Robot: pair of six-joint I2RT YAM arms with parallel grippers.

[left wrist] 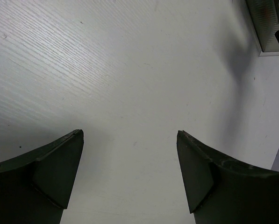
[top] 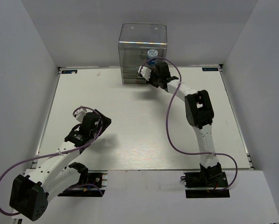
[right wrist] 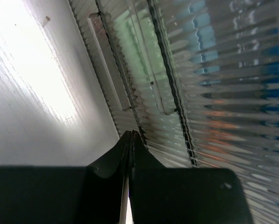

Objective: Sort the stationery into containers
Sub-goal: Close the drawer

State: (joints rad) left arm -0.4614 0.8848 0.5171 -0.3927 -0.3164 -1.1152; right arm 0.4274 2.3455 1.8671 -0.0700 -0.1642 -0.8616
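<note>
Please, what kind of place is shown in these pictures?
Probably a robot test bench in a lab: a white table boxed in by plain white walls, a left arm and a right arm bolted at its near edge, and one clear organiser at the far edge.

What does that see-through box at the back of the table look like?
The box is clear plastic, standing upright at the far edge of the table. Its top part is tall and see-through; below sit shallow ribbed drawers. A blue-and-white roll shows inside. The shut right gripper points at the drawers; whether it touches, I cannot tell.
</note>
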